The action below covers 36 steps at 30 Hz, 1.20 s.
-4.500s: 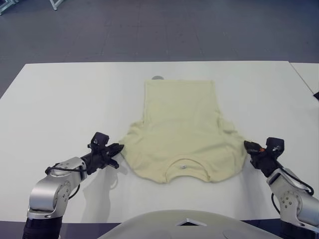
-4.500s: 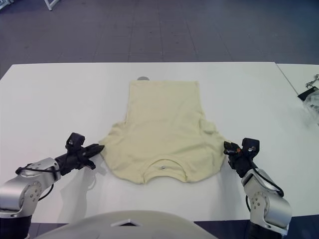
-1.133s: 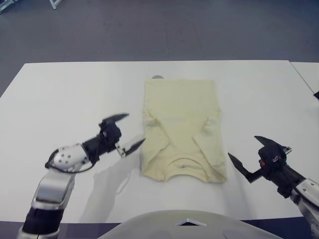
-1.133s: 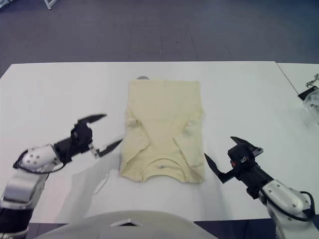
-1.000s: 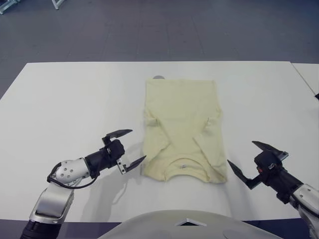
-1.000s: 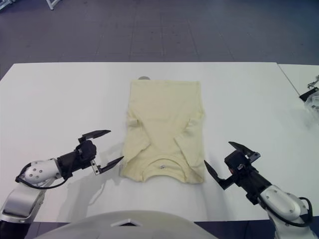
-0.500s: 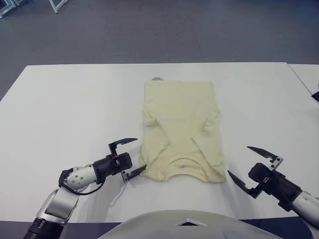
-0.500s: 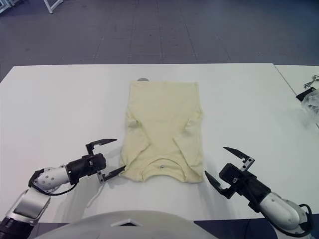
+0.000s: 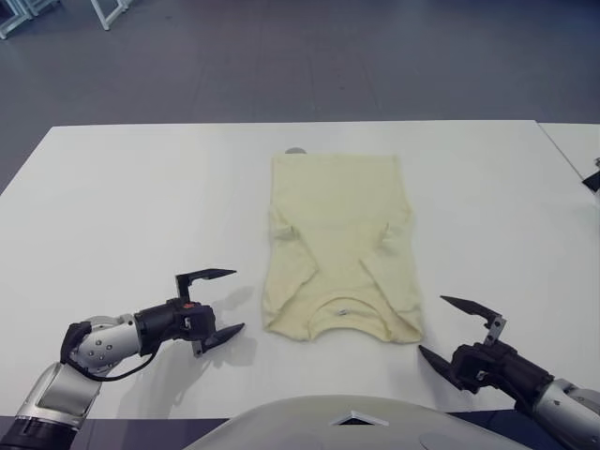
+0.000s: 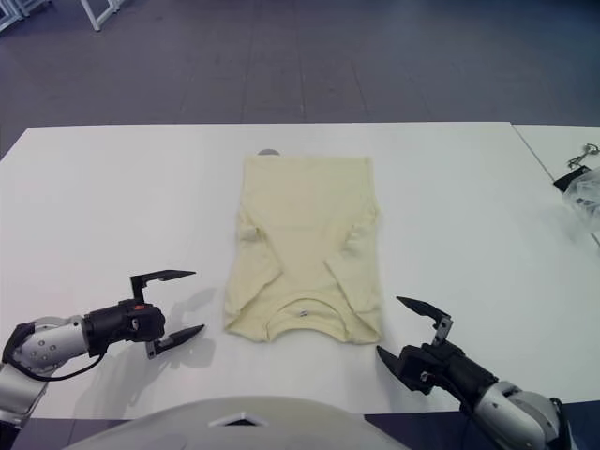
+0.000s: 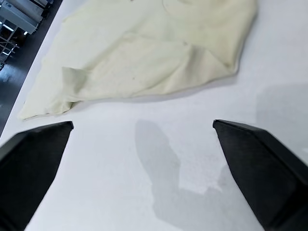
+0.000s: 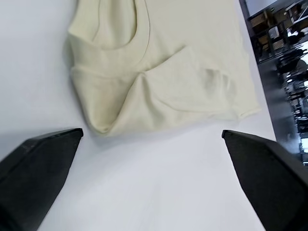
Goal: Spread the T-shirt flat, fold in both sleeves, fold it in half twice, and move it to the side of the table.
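White counter (image 9: 112, 187) carried pale yellow T-shirt (image 9: 337, 225) at centre, collar (image 9: 345, 309) toward robot, both sleeves lying folded in. Cloth judged light, limp, apt to drag and wrinkle; best pinched at both near corners together. Left gripper (image 9: 236, 300) near near-left corner, fingers wide, empty. Right gripper (image 9: 431, 325) near near-right corner, fingers wide, empty.

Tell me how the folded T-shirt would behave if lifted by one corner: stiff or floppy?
Probably floppy: the T-shirt lies limp, with soft creases at its folded-in sleeves. Likely light and thin, so lifting one corner may undo those folds.
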### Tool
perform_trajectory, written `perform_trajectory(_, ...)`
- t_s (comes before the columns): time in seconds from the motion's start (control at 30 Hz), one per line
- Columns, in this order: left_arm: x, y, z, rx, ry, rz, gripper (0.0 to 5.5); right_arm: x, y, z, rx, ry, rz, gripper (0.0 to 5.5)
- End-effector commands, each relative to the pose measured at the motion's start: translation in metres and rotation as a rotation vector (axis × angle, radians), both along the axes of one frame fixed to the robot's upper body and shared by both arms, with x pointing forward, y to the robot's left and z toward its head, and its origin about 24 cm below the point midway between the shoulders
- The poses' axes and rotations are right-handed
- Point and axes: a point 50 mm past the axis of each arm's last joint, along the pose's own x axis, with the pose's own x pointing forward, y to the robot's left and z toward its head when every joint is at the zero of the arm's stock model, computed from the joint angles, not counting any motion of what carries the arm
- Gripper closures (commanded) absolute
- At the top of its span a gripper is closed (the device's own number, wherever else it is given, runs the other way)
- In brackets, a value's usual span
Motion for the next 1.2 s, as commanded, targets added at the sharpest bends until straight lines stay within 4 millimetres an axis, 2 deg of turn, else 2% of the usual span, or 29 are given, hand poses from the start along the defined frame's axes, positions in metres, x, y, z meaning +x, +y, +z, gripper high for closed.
perform_trajectory(0.03, 0.004, -0.004, -0.010, 0.094, -0.024, -0.121, 0.10, -0.005, 0.002, -0.033, -0.063, 0.110, 0.006, 0.14)
perform_trajectory(0.17, 0.007, -0.014, -0.014, 0.121, -0.055, -0.211, 0.10, -0.009, 0.005, -0.046, -0.059, 0.142, 0.000, 0.14)
perform_trajectory(0.27, 0.007, -0.020, -0.017, 0.141, -0.069, -0.265, 0.38, -0.016, 0.008, -0.052, -0.048, 0.172, -0.005, 0.59)
perform_trajectory(0.5, 0.005, -0.029, -0.022, 0.154, -0.059, -0.329, 1.56, -0.015, 0.007, -0.054, -0.013, 0.185, -0.042, 1.82)
perform_trajectory(0.8, 0.005, -0.028, -0.029, 0.247, 0.039, -0.422, 3.03, -0.009, 0.010, -0.054, 0.061, 0.207, -0.087, 3.32)
perform_trajectory(1.2, 0.019, -0.031, -0.035, 0.359, 0.149, -0.520, 5.14, 0.004, 0.013, -0.045, 0.143, 0.323, -0.145, 5.33)
